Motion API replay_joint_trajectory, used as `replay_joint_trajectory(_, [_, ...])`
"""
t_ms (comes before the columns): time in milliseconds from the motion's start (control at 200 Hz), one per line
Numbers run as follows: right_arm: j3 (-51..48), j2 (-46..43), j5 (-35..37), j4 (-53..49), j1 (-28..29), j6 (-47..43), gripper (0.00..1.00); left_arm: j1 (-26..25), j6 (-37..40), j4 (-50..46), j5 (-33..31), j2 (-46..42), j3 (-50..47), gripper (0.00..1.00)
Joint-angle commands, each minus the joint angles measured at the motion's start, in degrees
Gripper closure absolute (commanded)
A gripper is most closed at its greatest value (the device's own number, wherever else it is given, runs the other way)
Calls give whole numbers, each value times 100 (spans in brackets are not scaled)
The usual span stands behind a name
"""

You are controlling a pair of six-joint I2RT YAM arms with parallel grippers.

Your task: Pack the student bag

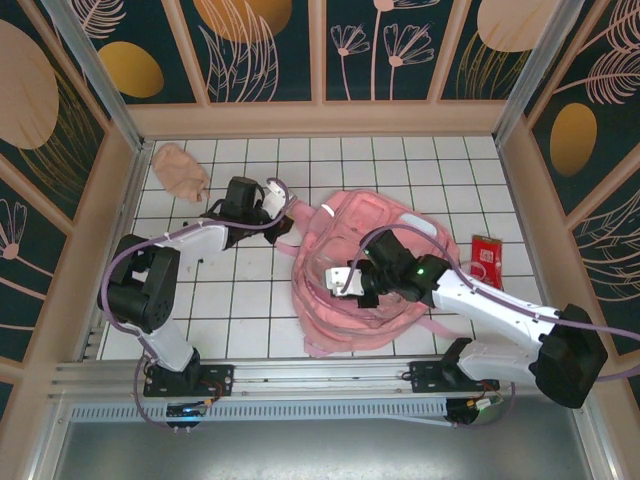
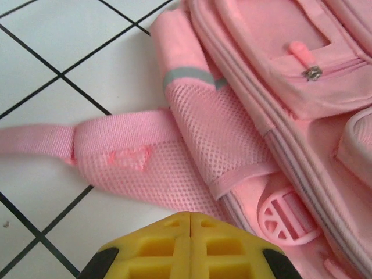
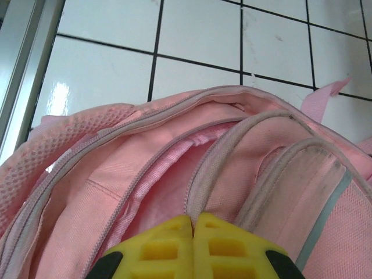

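Soft, floppy pink fabric backpack [image 1: 350, 220] looks light; take its webbing strap [image 2: 116, 136]. The left claw [image 2: 190, 218] and right claw [image 3: 193, 220] are closed.

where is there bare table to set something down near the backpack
Bare tiles: near-left, between the left arm and the backpack; and the far strip from the pouch to the right wall. Crowded on the right, where the right arm and a red packet sit by the backpack.

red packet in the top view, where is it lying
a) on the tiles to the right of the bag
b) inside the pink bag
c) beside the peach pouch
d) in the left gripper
a: the red packet lies on the tiled table, right of the student bag.
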Motion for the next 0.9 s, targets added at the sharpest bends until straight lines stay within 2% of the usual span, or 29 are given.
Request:
replay_joint_trajectory(0, [61, 50, -314, 586, -94, -946, 100, -8, 132, -107, 44, -227, -144, 100])
replay_joint_trajectory(120, [391, 180, -474, 600, -90, -1219, 100, -8, 327, -186, 28, -774, -559, 100])
replay_joint_trajectory(235, [703, 249, -761, 391, -201, -1807, 100, -8, 953, -330, 437, -1420, -940, 100])
replay_joint_trajectory(285, [769, 269, -914, 307, -323, -2186, 100, -8, 1310, -326, 600, -1714, -1165, 90])
replay_joint_trajectory(330, [855, 338, -1039, 227, -440, -2366, 100, -8, 1670, -314, 795, -1961, -1348, 72])
replay_joint_trajectory(390, [1020, 438, -1044, 86, -511, -2365, 100, -8, 2175, -263, 1113, -2191, -1568, 60])
replay_joint_trajectory(405, [1037, 451, -1008, 83, -512, -2309, 98, -8, 2279, -238, 1181, -2227, -1607, 58])
replay_joint_trajectory(460, [1024, 432, -880, 176, -501, -1965, 78, -17, 2443, -19, 1348, -2250, -1695, 53])
replay_joint_trajectory(536, [779, 257, -720, 567, -444, -1124, 62, -32, 2664, 59, 1574, -2023, -1608, 53])
replay_joint_trajectory(596, [507, 52, -523, 911, -336, -248, 58, -74, 3021, -133, 1632, -1786, -1444, 52])
replay_joint_trajectory(636, [321, -97, -336, 1191, -252, 438, 52, -123, 3264, -282, 1562, -1617, -1329, 52])
replay_joint_trajectory(691, [69, -294, 131, 1478, -117, 1303, 47, -206, 3647, -484, 1440, -1429, -1215, 52])
replay_joint_trajectory(721, [-58, -387, 499, 1682, -44, 1842, 41, -254, 3856, -586, 1366, -1346, -1166, 52])
replay_joint_trajectory(756, [-145, -459, 1008, 1837, 25, 2618, 28, -312, 3955, -612, 1233, -1255, -1122, 52])
replay_joint_trajectory(796, [-95, -453, 1507, 1766, 50, 3412, 2, -331, 3870, -515, 1131, -1171, -1083, 53])
replay_joint_trajectory(896, [446, -207, 2234, 969, 34, 5603, 1, -332, 3320, -100, 1194, -1049, -1017, 55])
